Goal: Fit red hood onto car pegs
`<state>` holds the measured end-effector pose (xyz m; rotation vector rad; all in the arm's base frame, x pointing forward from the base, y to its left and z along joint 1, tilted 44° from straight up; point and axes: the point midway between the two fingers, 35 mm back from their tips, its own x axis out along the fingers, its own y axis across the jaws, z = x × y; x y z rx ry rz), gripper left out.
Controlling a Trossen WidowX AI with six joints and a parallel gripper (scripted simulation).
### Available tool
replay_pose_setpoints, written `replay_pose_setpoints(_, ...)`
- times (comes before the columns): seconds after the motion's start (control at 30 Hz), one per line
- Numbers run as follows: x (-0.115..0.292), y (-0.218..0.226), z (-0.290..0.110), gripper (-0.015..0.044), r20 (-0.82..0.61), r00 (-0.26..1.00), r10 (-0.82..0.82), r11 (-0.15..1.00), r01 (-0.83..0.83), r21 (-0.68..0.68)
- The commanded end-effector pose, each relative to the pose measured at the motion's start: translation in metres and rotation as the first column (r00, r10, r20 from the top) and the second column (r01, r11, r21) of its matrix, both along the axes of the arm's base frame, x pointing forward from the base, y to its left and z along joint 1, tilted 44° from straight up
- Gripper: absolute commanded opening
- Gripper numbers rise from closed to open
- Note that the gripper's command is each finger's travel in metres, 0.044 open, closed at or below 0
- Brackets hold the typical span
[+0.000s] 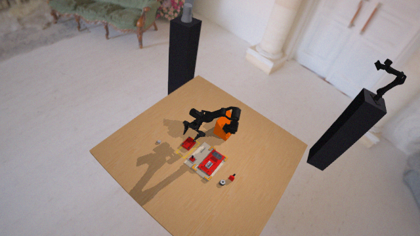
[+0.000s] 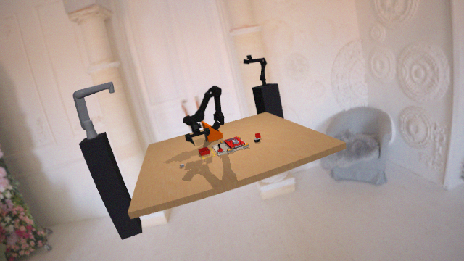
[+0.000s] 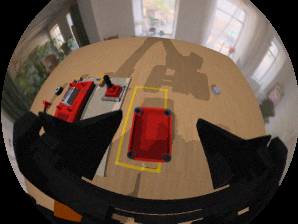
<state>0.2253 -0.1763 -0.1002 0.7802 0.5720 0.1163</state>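
Observation:
The red hood [image 1: 188,143] [image 2: 204,151] [image 3: 150,133] lies flat on the table partly inside a yellow marked rectangle [image 3: 123,137]; its dark corner holes show in the wrist view. My gripper [image 1: 191,131] [image 2: 197,137] [image 3: 160,117] is open and empty. It hangs above the hood, with a finger to each side of it in the wrist view and clear of it. The red car chassis [image 1: 211,161] [image 2: 235,145] [image 3: 73,102] with its engine block sits in the grey jig [image 1: 201,151] to the hood's right in the top view.
A small red part [image 1: 192,158] [image 3: 112,90] stands on the jig beside the chassis. A red block [image 1: 231,177] and a small wheel [image 1: 222,182] lie beyond the jig. A tiny grey piece [image 1: 159,141] lies left of the hood. The orange arm base [image 1: 222,128] stands behind.

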Motion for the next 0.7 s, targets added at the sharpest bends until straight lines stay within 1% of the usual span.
replay_pose_setpoints(0.0,-0.004,0.004,0.011,0.044,0.062,0.998,-0.028,1.0,0.029,-0.005)
replay_pose_setpoints(0.67,-0.001,0.011,0.001,0.044,0.062,0.998,-0.027,1.0,0.028,-0.01)
